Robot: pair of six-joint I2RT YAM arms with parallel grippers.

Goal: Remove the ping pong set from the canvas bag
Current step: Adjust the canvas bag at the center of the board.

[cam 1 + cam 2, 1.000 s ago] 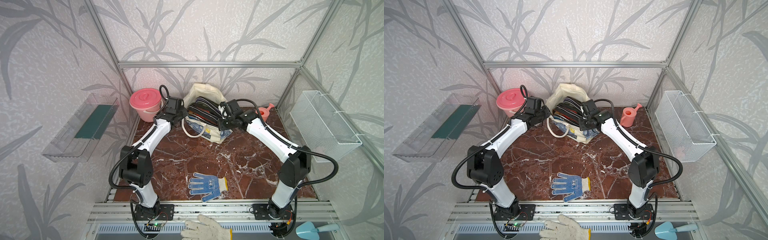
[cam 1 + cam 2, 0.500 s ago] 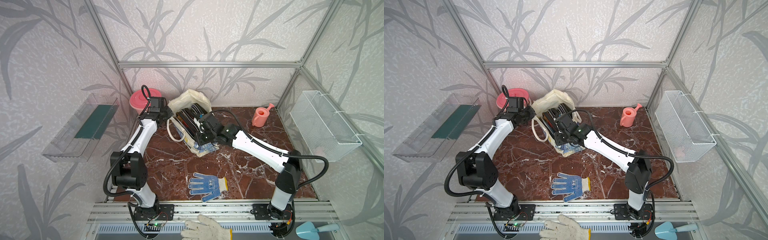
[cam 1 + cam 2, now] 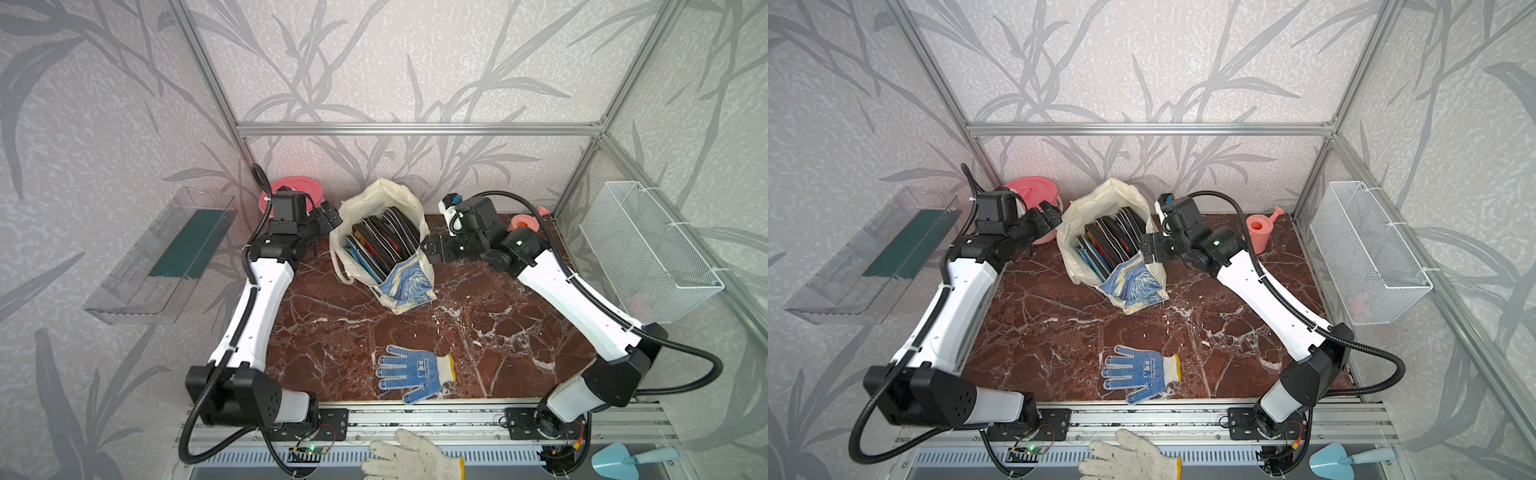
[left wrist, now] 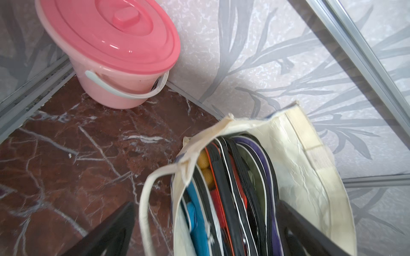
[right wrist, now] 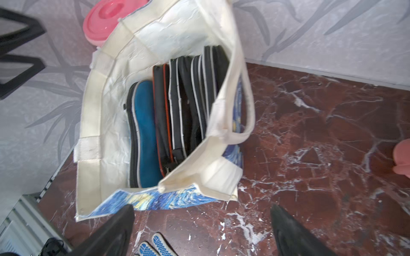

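Grey leaf-print wallpaper (image 3: 415,62) and an aluminium frame (image 3: 415,129) enclose a red-brown marble bench (image 3: 332,324). At far left a clear plastic shelf (image 3: 166,257) hangs on the wall, and a pink lidded bucket (image 3: 293,193) stands in the back corner. The left claw (image 3: 331,214), spread wide and gripping nothing, hovers just beside the rim of the canvas bag (image 3: 374,199). The bag stands open at the back of the bench with its starry-night panel facing forward. The ping pong set (image 3: 382,243) is inside the bag, its blue, black-red and purple zip cases packed on edge. Orange balls (image 4: 203,160) show in the left wrist view. Near the front edge lies a blue-dotted work glove (image 3: 411,374), and a white knit glove (image 3: 411,459) rests below the rail. The right claw (image 3: 430,249), likewise wide and empty, sits just beside the bag's other side. Further right are a pink watering can (image 3: 521,222), a wall-hung white wire basket (image 3: 648,249) and a pale blue trowel (image 3: 615,459).
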